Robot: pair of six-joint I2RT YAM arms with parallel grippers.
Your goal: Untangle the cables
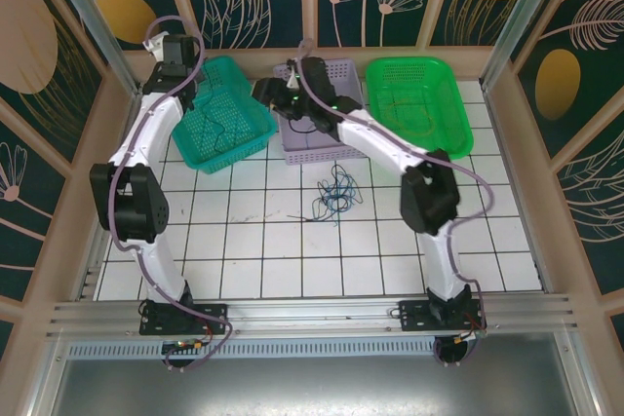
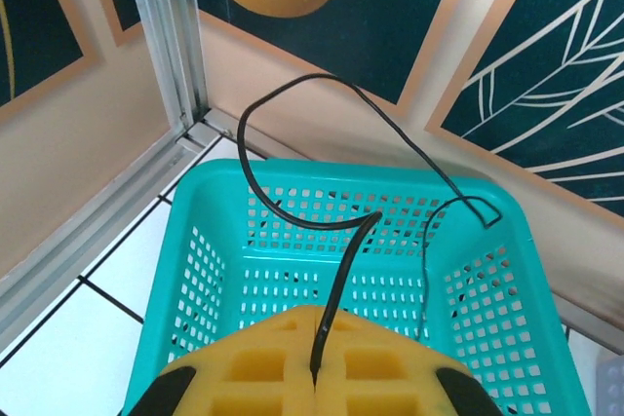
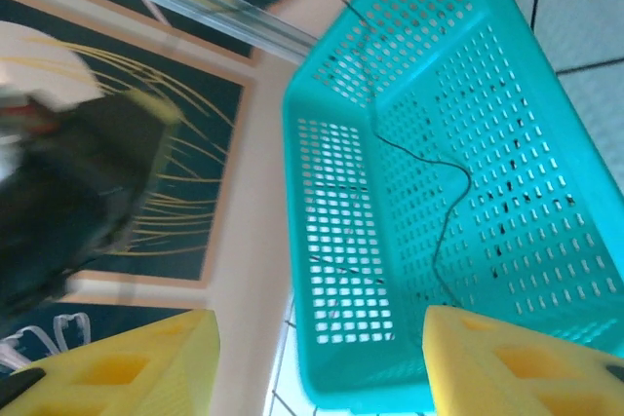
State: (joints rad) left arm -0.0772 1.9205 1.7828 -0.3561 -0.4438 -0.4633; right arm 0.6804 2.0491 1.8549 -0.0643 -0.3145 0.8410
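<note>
Though beyond the cables (image 1: 334,192) — lilac basket (image 1: 304,148), right arm (image 1: 385,148) across it.

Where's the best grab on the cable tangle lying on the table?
Probably the loose strand trailing off the near-left edge of the tangle. It lies flat on the tiles, clear of the knot. Come straight down from above, jaws set across the strand.

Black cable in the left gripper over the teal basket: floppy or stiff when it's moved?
Probably semi-stiff: the black cable rises from the shut left gripper and holds an arch above the teal basket rather than drooping. Likely very light, since it is so thin. Its kinked far stretch could snag the basket's holes if dragged.
</note>
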